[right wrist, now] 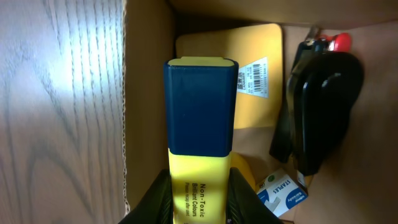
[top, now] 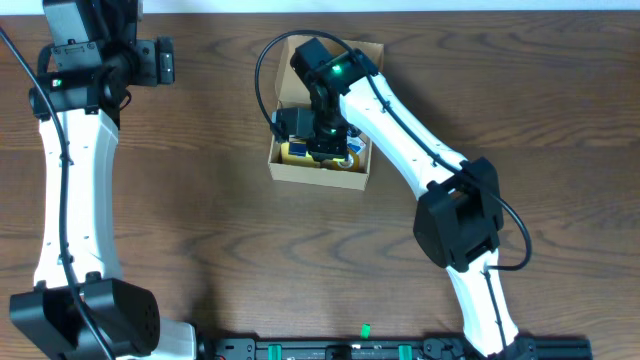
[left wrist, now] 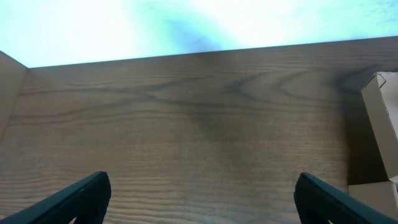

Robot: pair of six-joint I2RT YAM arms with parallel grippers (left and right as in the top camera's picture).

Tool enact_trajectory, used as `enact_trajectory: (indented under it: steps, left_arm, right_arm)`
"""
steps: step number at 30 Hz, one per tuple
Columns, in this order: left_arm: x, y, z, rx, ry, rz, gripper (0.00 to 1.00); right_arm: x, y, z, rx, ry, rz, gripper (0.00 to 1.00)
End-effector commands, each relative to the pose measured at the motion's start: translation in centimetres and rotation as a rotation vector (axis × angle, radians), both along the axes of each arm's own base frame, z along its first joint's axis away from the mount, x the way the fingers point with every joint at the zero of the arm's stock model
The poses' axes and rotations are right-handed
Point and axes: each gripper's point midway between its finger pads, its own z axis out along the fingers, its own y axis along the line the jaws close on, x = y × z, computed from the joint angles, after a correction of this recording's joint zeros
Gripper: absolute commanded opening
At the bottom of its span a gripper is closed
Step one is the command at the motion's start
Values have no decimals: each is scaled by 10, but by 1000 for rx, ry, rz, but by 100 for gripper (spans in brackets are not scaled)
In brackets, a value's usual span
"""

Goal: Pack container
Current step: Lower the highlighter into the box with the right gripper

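Note:
The container [top: 318, 176] is a tan cardboard box at the middle back of the table, with its flap open at the far side. My right gripper [top: 322, 140] reaches down into it. In the right wrist view this gripper [right wrist: 199, 186] is shut on a yellow highlighter [right wrist: 200, 112] with a dark blue cap, held just inside the box's left wall [right wrist: 149, 93]. My left gripper [top: 165, 60] hangs far off at the back left, open and empty [left wrist: 202, 199]. The container's corner [left wrist: 382, 118] shows at the right edge of the left wrist view.
Inside the box lie a yellow pad with a barcode label [right wrist: 258, 68], a black stapler with a red part [right wrist: 323, 106] and a small blue-and-white staples box [right wrist: 283, 194]. The right arm's cable [top: 262, 70] loops over the box's left side.

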Motion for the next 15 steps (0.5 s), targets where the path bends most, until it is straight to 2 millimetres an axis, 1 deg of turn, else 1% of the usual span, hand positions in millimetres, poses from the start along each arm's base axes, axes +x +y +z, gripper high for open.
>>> enact_trajectory:
  steps: [1, 2, 4, 7, 9, 11, 15]
  left_arm:
    - [3, 3, -2, -8, 3, 5, 95]
    - [3, 3, -2, -9, 2, 5, 95]
    - [3, 3, -2, -9, 2, 5, 95]
    - [3, 3, -2, -8, 3, 5, 95]
    - [3, 3, -2, -8, 3, 5, 95]
    - [3, 3, -2, -8, 2, 5, 95]
    - [3, 3, -2, -7, 1, 4, 95]
  right_arm:
    - [-4, 7, -5, 0, -8, 74, 2]
    - [-3, 7, -5, 2, -12, 74, 5]
    - [-2, 8, -5, 7, -18, 74, 22]
    - [-2, 8, -5, 7, -17, 73, 41]
    - [-2, 8, -5, 7, -17, 73, 46]
    - [-2, 9, -5, 8, -16, 73, 54]
    - [-2, 9, -5, 9, -15, 73, 56]
